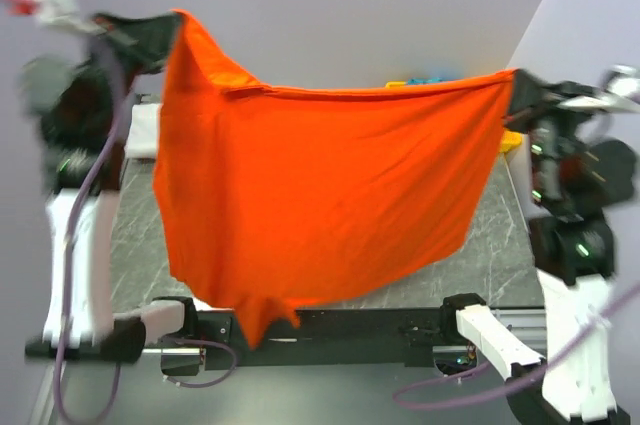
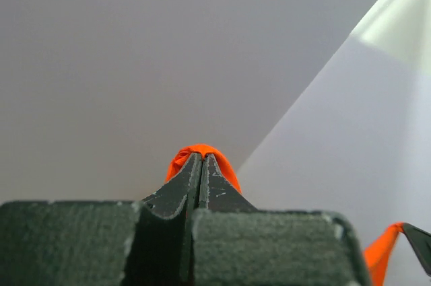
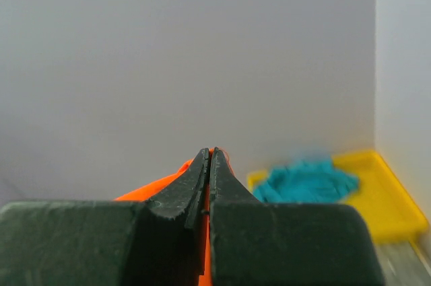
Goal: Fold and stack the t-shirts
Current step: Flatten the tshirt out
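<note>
The orange-red t-shirt (image 1: 320, 195) hangs spread wide in the air above the table, stretched between both arms. My left gripper (image 1: 172, 27) is shut on its top left corner, and orange cloth (image 2: 195, 153) bulges over the pinched fingertips in the left wrist view. At the top right corner my right gripper (image 1: 517, 88) is shut on the shirt, with orange cloth (image 3: 158, 185) squeezed between its jaws. A crumpled teal t-shirt (image 3: 306, 182) lies in the yellow tray (image 3: 390, 202) at the back right. A white cloth (image 1: 140, 130) shows at the table's left edge behind the orange shirt.
The dark marbled tabletop (image 1: 490, 245) shows below and right of the hanging shirt. Pale walls close the scene at the back and on the right. The arm bases and their purple cables (image 1: 440, 395) sit along the near edge.
</note>
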Robot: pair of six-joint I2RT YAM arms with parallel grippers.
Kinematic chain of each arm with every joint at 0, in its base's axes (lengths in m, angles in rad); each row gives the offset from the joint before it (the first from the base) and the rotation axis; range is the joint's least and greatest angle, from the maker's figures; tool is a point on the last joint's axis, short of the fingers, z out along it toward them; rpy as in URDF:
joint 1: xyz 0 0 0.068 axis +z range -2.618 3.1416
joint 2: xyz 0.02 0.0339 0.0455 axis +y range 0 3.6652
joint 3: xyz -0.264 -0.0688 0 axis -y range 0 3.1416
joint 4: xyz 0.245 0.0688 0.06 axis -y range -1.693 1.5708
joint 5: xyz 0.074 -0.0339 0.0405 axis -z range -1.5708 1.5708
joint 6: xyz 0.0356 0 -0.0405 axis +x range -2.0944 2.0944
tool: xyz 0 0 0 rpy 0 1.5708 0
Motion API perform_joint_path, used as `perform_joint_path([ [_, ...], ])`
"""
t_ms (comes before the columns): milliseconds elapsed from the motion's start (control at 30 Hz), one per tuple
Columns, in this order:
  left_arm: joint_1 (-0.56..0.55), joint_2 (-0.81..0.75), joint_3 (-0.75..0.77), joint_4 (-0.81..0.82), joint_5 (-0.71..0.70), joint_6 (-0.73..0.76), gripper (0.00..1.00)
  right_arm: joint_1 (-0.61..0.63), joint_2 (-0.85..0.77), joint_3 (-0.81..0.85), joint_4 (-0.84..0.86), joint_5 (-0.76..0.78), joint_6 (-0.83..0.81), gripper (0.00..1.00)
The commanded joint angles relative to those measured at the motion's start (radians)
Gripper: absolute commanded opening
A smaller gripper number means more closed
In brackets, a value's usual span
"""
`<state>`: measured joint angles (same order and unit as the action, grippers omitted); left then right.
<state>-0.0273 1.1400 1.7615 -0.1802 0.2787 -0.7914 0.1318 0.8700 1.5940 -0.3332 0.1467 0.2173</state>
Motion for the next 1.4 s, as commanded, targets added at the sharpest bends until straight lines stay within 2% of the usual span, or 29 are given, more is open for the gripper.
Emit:
perform_joint_path([
  [0,-0.032,0.228,-0.12,-0.019,0.14,-0.074,0.0,-0.021,0.092,-0.175,0.04,0.103,-0.03,0.0],
  [67,-0.052,0.364,-0.143,-0.022,0.149,-0.034,0.0,-0.066,0.136,-0.316,0.098,0.09,-0.024,0.0],
  [133,-0.074,0.524,-0.125,-0.03,0.158,0.014,0.1,-0.096,0.185,-0.442,0.137,0.07,-0.009,0.0],
  [167,-0.079,0.581,-0.108,-0.053,0.162,0.023,0.21,-0.124,0.245,-0.478,0.182,0.059,0.007,0.0],
  [200,-0.086,0.639,-0.082,-0.085,0.181,0.037,0.42,-0.126,0.283,-0.503,0.184,0.05,0.013,0.0],
  [233,-0.095,0.738,-0.016,-0.135,0.171,0.066,0.5,-0.168,0.37,-0.529,0.184,0.048,0.028,0.01],
  [267,-0.105,0.772,0.008,-0.136,0.163,0.083,0.58,-0.182,0.417,-0.528,0.172,0.041,0.039,0.07],
  [300,-0.121,0.799,0.03,-0.168,0.162,0.096,0.71,-0.192,0.463,-0.52,0.154,0.033,0.048,0.28],
  [333,-0.131,0.82,0.042,-0.169,0.149,0.113,0.76,-0.199,0.506,-0.499,0.14,0.027,0.057,0.35],
  [400,-0.149,0.817,0.03,-0.182,0.146,0.123,0.83,-0.205,0.589,-0.482,0.105,0.018,0.059,0.41],
  [467,-0.157,0.785,-0.016,-0.191,0.145,0.124,0.83,-0.205,0.616,-0.457,0.077,0.001,0.054,0.49],
  [500,-0.161,0.768,-0.042,-0.191,0.143,0.124,0.84,-0.205,0.616,-0.451,0.068,-0.009,0.054,0.56],
  [567,-0.166,0.706,-0.137,-0.194,0.123,0.121,0.84,-0.204,0.61,-0.428,0.034,-0.016,0.056,0.59],
  [733,-0.171,0.607,-0.33,-0.22,0.093,0.12,0.85,-0.195,0.603,-0.385,-0.072,-0.137,0.076,0.61],
  [900,-0.172,0.599,-0.436,-0.217,0.108,0.089,0.85,-0.169,0.61,-0.417,-0.178,-0.265,0.149,0.61],
  [1167,-0.178,0.702,-0.432,-0.223,0.161,0.104,0.86,-0.136,0.623,-0.6,-0.152,-0.374,0.234,0.61],
  [1367,-0.177,0.806,-0.409,-0.222,0.172,0.119,0.86,-0.136,0.678,-0.664,-0.138,-0.381,0.248,0.6],
])
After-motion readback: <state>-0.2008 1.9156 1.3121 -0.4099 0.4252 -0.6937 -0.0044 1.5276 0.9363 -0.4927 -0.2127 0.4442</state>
